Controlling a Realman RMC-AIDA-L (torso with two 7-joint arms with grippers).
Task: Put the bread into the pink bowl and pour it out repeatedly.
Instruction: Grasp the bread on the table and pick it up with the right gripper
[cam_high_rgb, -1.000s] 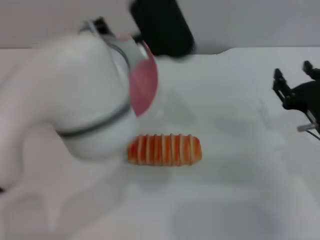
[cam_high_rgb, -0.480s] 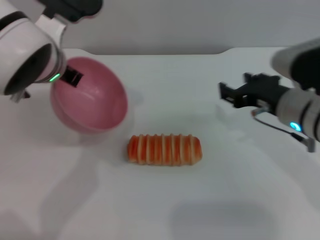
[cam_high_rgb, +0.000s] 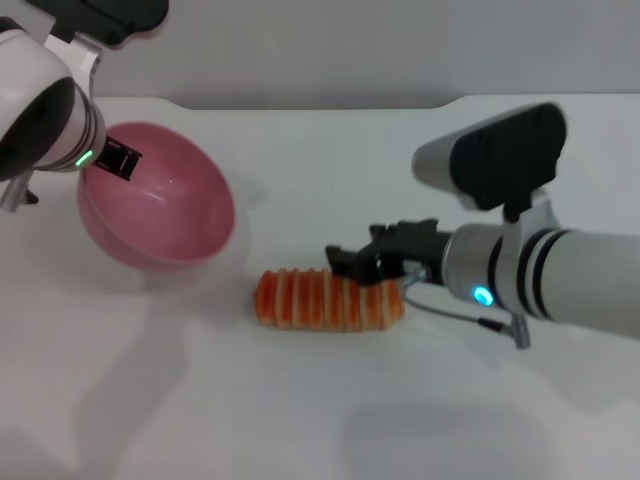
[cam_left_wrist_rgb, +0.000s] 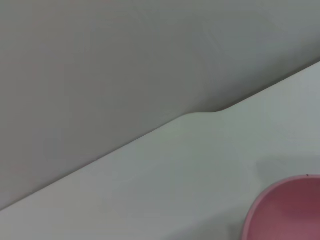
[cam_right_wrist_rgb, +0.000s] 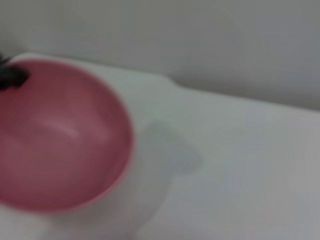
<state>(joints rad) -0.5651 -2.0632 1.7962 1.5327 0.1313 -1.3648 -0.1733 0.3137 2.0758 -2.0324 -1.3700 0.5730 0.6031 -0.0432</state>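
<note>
Bread (cam_high_rgb: 330, 299) unmoved; right gripper (cam_high_rgb: 352, 263) has now reached it.

Head view overlooks the table (cam_high_rgb: 300, 420); both wrist views seemingly share the pink bowl (cam_right_wrist_rgb: 60, 135).

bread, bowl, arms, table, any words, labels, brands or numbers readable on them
None: no readable text in any view.
The bread, the pink bowl and the table are plain.
The left tool at the bowl's rim and the right tool over the bread show only small lit dots, no lettering.
</note>
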